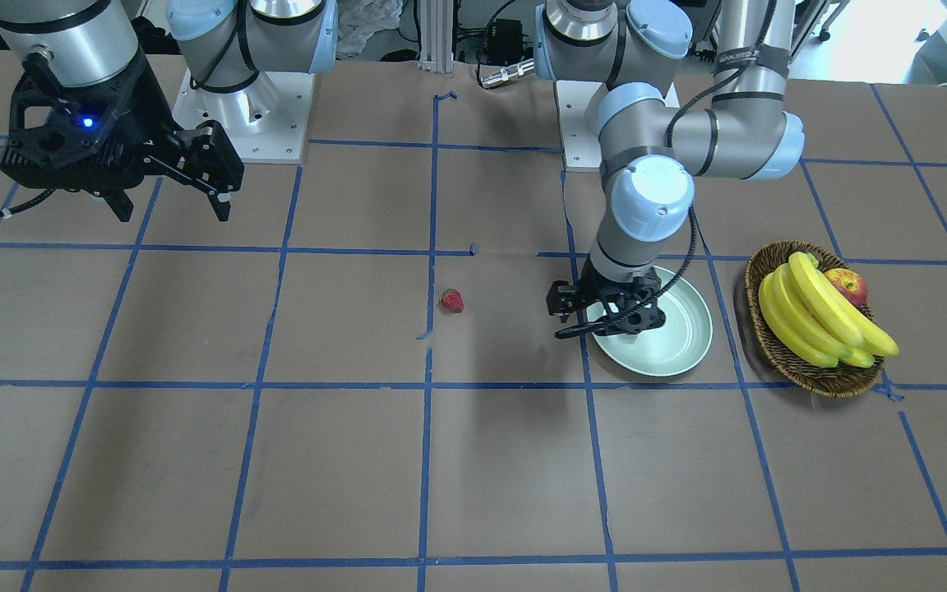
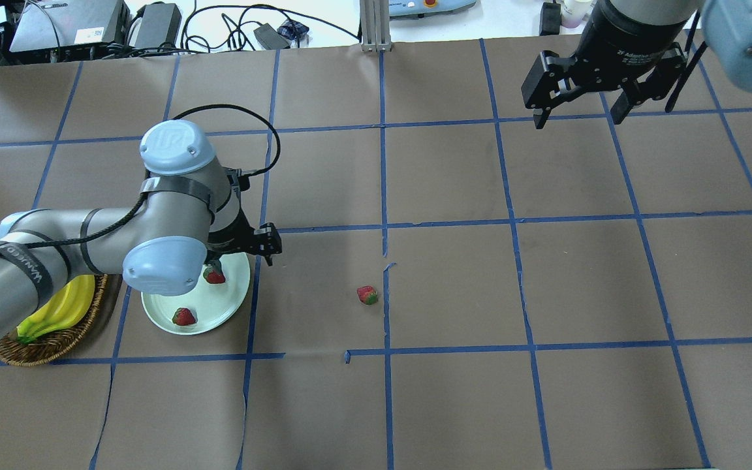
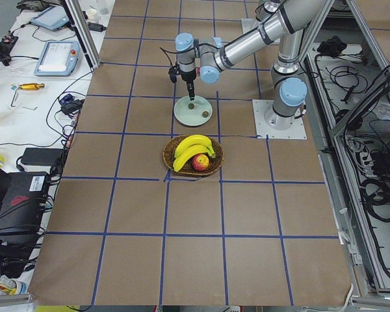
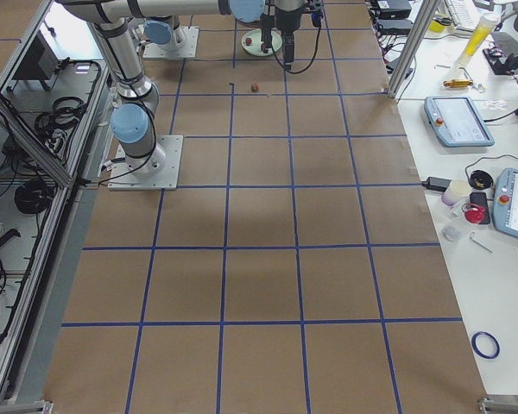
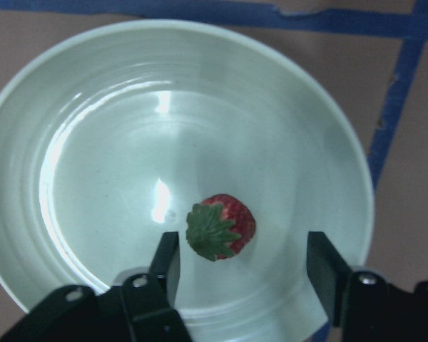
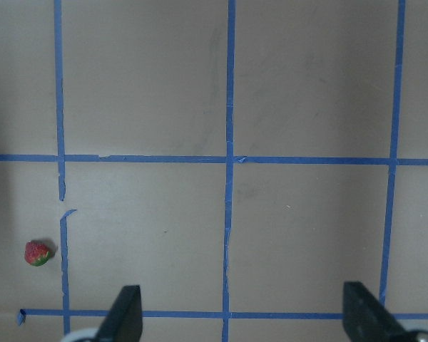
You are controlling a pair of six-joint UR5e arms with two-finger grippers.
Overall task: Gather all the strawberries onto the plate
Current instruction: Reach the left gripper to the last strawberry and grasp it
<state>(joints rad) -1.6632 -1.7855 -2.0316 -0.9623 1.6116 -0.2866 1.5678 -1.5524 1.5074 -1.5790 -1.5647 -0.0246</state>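
The pale mint-green plate [image 2: 232, 290] holds two strawberries: one [image 2: 214, 275] under my left gripper and one [image 2: 184, 316] near the plate's rim on the side of my arm bases. My left gripper [image 5: 242, 249] is open just above the plate [image 5: 114, 142], its fingers on either side of a strawberry [image 5: 221, 226] that lies on the plate with its green cap up. In the front-facing view the left gripper [image 1: 605, 322] hides the berries on the plate [image 1: 683, 345]. A third strawberry [image 2: 367, 295] lies on the table near the middle [image 1: 452, 301]. My right gripper [image 2: 577, 119] is open, empty and raised, far from it; its wrist view shows the strawberry [image 6: 38, 253] at lower left.
A brown wicker basket [image 1: 810, 374] with bananas [image 1: 810, 316] and a red-yellow apple [image 1: 847, 286] stands beside the plate, on the side away from the table's middle. Blue tape lines grid the brown table top.
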